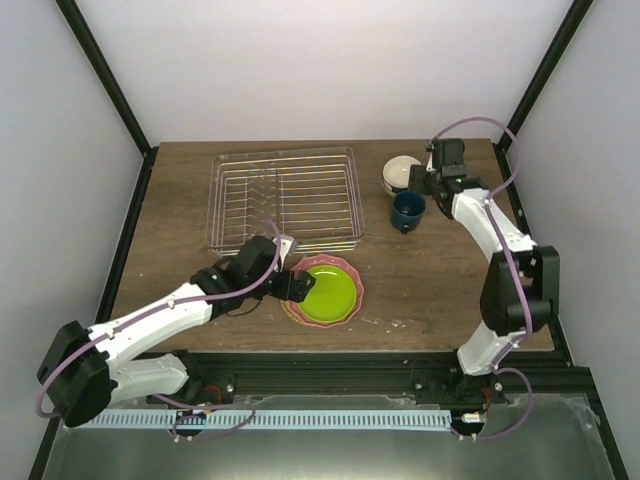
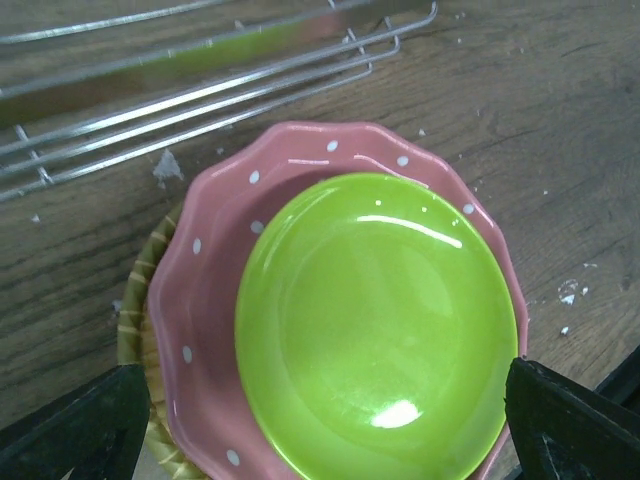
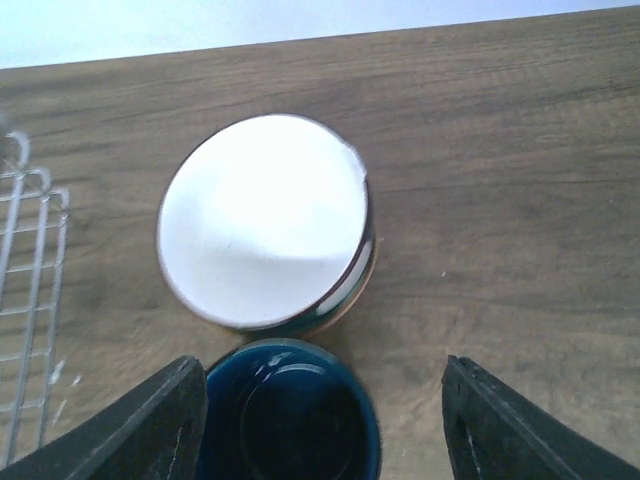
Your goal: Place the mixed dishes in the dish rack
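Note:
The lime-green plate (image 1: 332, 292) lies on the pink scalloped plate (image 1: 347, 264) near the table's front, just in front of the silver wire dish rack (image 1: 285, 198). My left gripper (image 1: 296, 286) is open and hovers low over the plates' left edge. In the left wrist view its fingers (image 2: 70, 430) straddle the green plate (image 2: 380, 320) and the pink plate (image 2: 215, 250). The cream bowl (image 1: 401, 171) sits at the back right, with the dark blue mug (image 1: 408, 210) in front of it. My right gripper (image 1: 420, 188) is open above them. In the right wrist view the cream bowl (image 3: 262, 220) is nested in a mint-rimmed bowl (image 3: 352, 288), beside the mug (image 3: 290, 418).
A yellowish woven mat or dish (image 2: 135, 320) shows under the pink plate's left edge. The rack's wires (image 2: 200, 90) run just beyond the plates. The rack's right edge (image 3: 30, 300) lies left of the bowls. Black frame posts stand at the table's back corners.

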Controlling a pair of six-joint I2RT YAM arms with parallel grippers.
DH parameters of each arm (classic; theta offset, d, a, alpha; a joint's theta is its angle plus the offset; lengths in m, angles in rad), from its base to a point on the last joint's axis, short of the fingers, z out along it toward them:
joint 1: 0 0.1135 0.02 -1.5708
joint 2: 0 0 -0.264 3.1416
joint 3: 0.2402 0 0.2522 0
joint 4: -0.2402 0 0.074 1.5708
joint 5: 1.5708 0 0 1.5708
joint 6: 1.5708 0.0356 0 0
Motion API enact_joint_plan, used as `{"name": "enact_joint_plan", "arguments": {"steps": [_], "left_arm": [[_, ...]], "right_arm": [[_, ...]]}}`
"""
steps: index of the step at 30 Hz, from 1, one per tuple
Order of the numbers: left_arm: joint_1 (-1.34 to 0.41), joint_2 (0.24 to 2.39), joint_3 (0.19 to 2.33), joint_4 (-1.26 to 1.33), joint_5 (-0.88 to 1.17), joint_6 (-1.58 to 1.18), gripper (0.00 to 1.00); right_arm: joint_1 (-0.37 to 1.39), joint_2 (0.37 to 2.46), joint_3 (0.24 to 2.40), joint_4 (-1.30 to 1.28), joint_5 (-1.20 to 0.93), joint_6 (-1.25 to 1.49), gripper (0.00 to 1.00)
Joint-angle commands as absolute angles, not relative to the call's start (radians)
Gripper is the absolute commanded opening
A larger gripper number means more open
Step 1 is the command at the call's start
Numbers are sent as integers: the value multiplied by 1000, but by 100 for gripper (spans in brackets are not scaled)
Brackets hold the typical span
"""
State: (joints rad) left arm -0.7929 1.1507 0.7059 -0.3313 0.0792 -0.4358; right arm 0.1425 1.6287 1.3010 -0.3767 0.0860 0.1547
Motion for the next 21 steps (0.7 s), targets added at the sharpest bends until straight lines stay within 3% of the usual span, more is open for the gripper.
{"name": "enact_joint_plan", "arguments": {"steps": [1, 9, 21], "left_arm": [[-798, 1133, 792, -376, 7, -391, 99], [-796, 1153, 902, -421, -67, -333, 100], [-792, 1155, 909, -446, -93, -339, 100]], "right_arm": [[107, 1738, 1424, -338, 92, 135, 63], [77, 1939, 1573, -333, 101, 118, 49], [68, 2086, 1659, -332, 122, 96, 49]]}}
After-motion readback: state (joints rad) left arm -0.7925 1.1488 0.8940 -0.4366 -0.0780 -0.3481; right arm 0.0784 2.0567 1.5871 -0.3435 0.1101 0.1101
